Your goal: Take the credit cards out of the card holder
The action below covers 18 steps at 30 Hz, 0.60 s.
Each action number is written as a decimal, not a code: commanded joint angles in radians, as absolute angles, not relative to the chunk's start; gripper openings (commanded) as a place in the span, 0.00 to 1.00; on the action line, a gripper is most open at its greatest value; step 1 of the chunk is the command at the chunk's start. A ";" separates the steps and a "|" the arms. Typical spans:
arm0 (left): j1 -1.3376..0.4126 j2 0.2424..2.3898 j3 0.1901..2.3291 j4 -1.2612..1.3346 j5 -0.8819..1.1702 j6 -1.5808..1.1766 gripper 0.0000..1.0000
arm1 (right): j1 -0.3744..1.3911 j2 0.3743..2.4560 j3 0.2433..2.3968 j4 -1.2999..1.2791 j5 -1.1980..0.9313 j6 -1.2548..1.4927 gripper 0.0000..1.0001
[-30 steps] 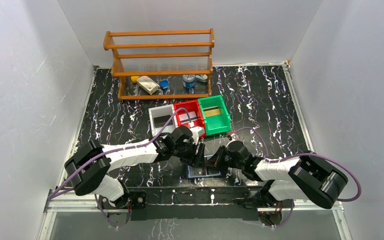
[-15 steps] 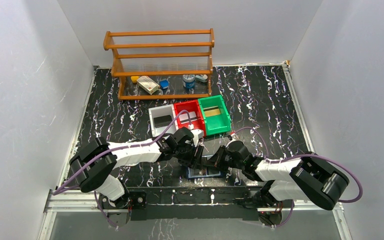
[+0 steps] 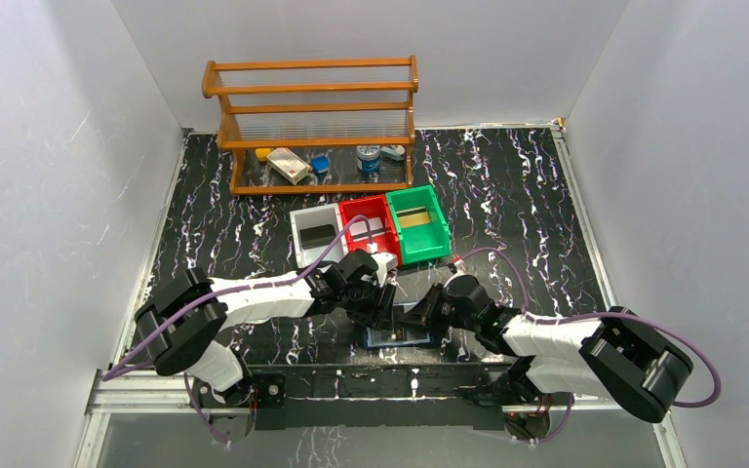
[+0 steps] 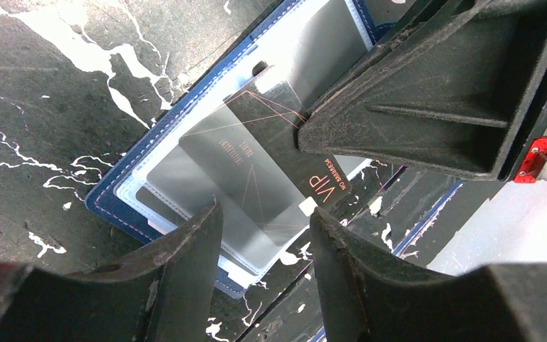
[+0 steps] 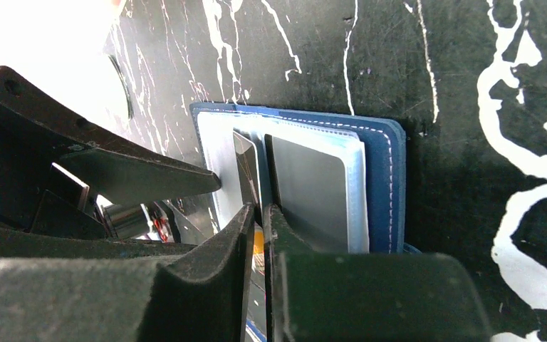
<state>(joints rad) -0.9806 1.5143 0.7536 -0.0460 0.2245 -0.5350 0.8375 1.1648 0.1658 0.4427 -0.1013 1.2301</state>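
The left gripper [image 3: 383, 304] hangs with its fingers spread apart and nothing gripped between them, over the left end of the card holder [image 3: 402, 337]. The card holder lies opened flat on the black marbled table [image 3: 517, 195], near the front edge and between the two grippers. The right gripper [image 3: 421, 310] has its fingers pressed together on a dark card [image 4: 256, 167] marked VIP, which sits partly out of the holder's clear sleeve.
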 commanded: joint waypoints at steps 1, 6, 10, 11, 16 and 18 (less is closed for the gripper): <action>-0.983 1.526 0.708 -0.107 0.196 -0.512 0.47 | 0.830 1.148 0.152 0.470 -0.090 1.235 0.19; -0.983 1.543 0.713 -0.112 0.207 -0.506 0.41 | 0.828 1.186 0.126 0.571 -0.124 1.263 0.28; -0.984 1.539 0.711 -0.114 0.206 -0.505 0.38 | 0.828 1.226 0.098 0.680 -0.140 1.292 0.31; -0.984 1.540 0.710 -0.114 0.206 -0.506 0.37 | 0.828 1.235 0.097 0.693 -0.146 1.292 0.31; -0.983 1.548 0.704 -0.111 0.212 -0.514 0.33 | 0.828 1.274 0.091 0.764 -0.175 1.294 0.30; -0.984 1.544 0.702 -0.105 0.215 -0.517 0.33 | 0.828 1.285 0.091 0.779 -0.181 1.295 0.30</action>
<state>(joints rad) -0.9802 1.5162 0.7418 -0.0364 0.2218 -0.5243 0.8310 1.2644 0.1020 0.6777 -0.1474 1.2865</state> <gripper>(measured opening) 0.332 0.305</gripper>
